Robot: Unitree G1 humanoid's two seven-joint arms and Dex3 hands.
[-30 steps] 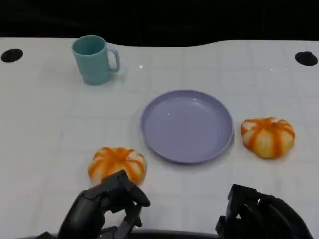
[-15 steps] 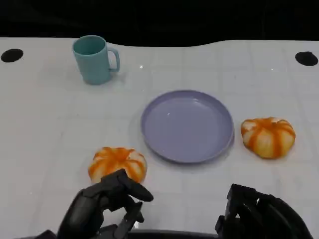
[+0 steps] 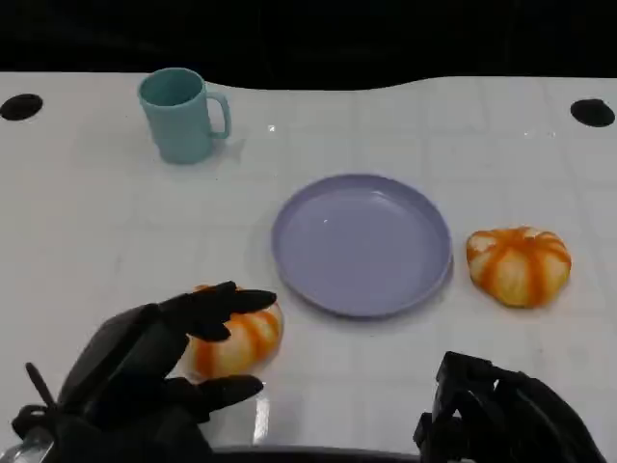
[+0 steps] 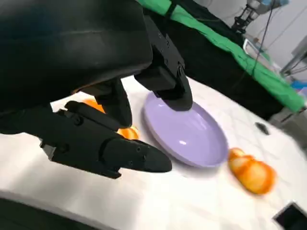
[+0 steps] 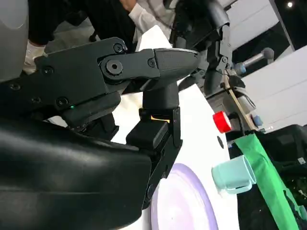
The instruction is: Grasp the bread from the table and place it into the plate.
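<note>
Left hand (image 3: 159,362) is opening above the near bread (image 3: 236,338), not clamped. That bread lies on the worktop (image 3: 96,222), beside the empty plate (image 3: 362,243). A second bread (image 3: 519,265) lies right of the plate. Right hand (image 3: 496,415): fingers nearly shut, holding nothing.

Glossy white counter (image 3: 96,231) here, smooth and throwing back small glints of light. At the centre, the lilac plate (image 3: 362,243) looks like smooth plastic with a soft sheen. At ten o'clock, the teal mug (image 3: 180,115) reads as matt plastic. Both orange-and-white breads (image 3: 236,338) (image 3: 519,264) look soft and satiny. The left hand (image 3: 145,371) is matt black plastic.
</note>
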